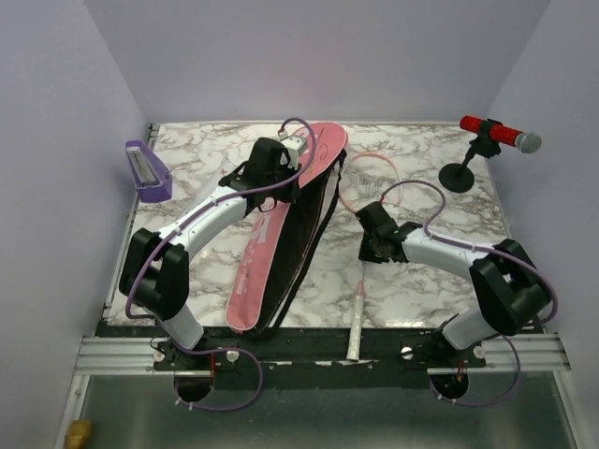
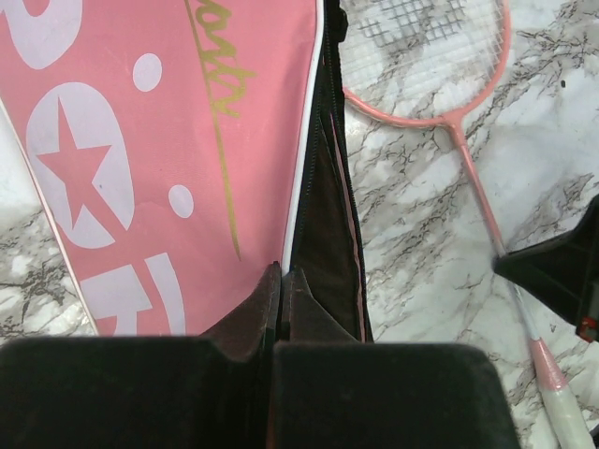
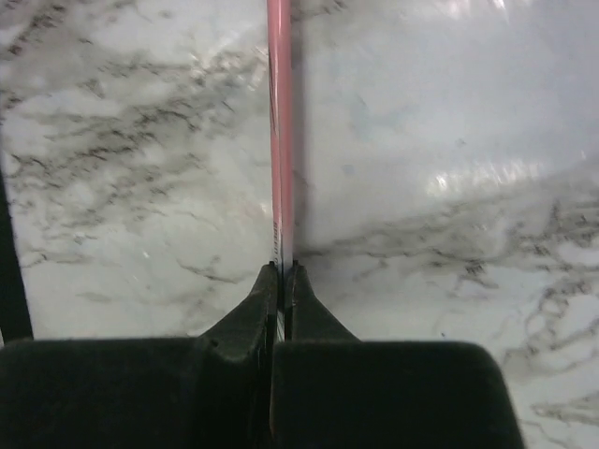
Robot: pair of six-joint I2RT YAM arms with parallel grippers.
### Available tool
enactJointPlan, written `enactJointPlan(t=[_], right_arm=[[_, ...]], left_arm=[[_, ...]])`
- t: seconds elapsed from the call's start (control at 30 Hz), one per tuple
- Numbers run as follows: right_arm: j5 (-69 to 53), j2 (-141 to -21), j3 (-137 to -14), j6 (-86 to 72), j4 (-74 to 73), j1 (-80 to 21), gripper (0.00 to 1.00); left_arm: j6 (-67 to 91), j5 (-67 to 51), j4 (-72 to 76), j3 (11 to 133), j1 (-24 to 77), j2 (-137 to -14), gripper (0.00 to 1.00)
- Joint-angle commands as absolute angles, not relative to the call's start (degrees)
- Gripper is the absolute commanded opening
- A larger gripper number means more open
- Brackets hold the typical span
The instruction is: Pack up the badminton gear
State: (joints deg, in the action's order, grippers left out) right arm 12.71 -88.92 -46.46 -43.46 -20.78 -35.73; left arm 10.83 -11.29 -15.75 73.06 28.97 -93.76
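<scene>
— From above, where does the gear lie?

— The pink bag lies lengthwise on the marble counter, its black lining showing along its right side; the racket lies just right of it, head at the far end, pale handle reaching the near edge; the left end effector sits over the bag's far half; the right end effector sits on the racket's shaft; a purple tray stands far left, a red microphone far right.

— And the left wrist view?

— The left end effector is closed, its tips pinching the black zipped edge of the pink bag; the racket lies beside the bag on the counter.

— The right wrist?

— The right end effector is clamped on the thin pink shaft of the racket, which runs straight away from the fingers over the marble counter; whether the shaft touches the counter here, I cannot tell.
</scene>
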Motion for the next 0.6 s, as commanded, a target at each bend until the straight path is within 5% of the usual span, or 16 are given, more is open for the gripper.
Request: enactJointPlan(t=[0.0,0.57], right_arm=[[10.72,-83.59,-41.31,-46.05,-24.96,-35.60,0.01],[14.58,-60.84,-41.57,-56.42,-47.27,-49.04,0.00]], left_arm=[[11.78,-11.08,-14.59,74.62,28.65,-93.16,0.00],[11.16,-8.26,-14.94,75.85,28.48,-94.74,0.00]])
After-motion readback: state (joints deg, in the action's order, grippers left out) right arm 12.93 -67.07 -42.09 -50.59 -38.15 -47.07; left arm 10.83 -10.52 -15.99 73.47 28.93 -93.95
